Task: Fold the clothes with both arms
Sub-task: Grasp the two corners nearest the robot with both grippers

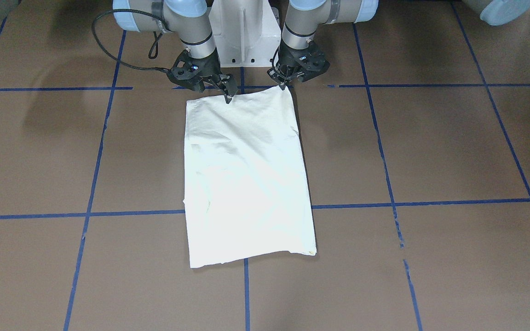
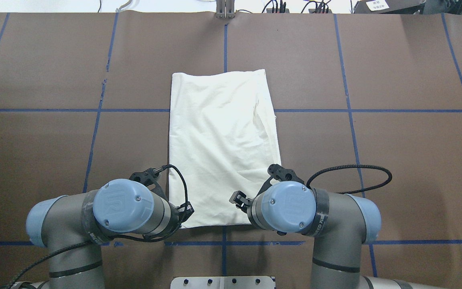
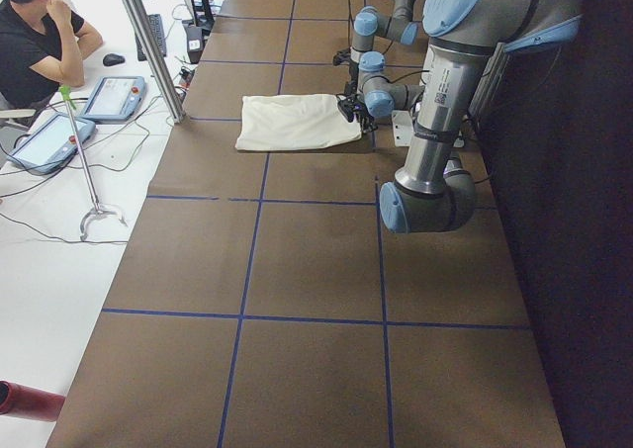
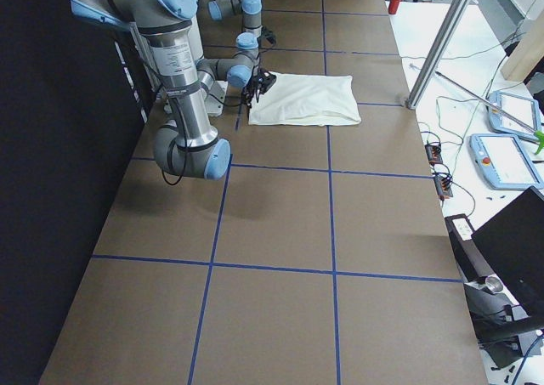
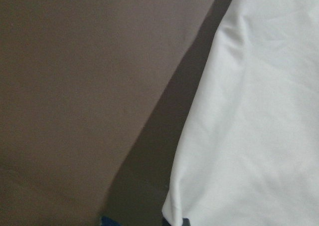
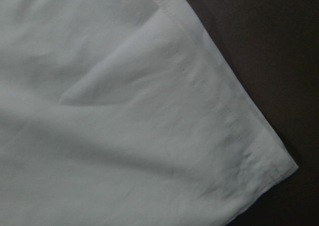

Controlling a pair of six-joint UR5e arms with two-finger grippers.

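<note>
The cream-white shirt [image 1: 246, 174] lies folded into a long rectangle on the brown table, plain side up; its print is hidden. It also shows in the overhead view [image 2: 223, 140]. Both grippers are at its edge nearest the robot. My left gripper [image 1: 284, 84] is shut on that edge's corner, which is slightly raised. My right gripper [image 1: 228, 96] is open at the same edge, partway along it. The left wrist view shows the shirt's corner [image 5: 249, 126], and the right wrist view shows a hemmed corner [image 6: 124, 111]; only the left one just shows fingertips.
The white pedestal base [image 1: 244, 32] stands just behind the grippers. Blue tape lines [image 1: 131, 214] grid the brown table. A black cable [image 2: 351, 172] loops beside the right wrist. An operator [image 3: 35, 33] sits at a side desk with tablets [image 3: 114, 97].
</note>
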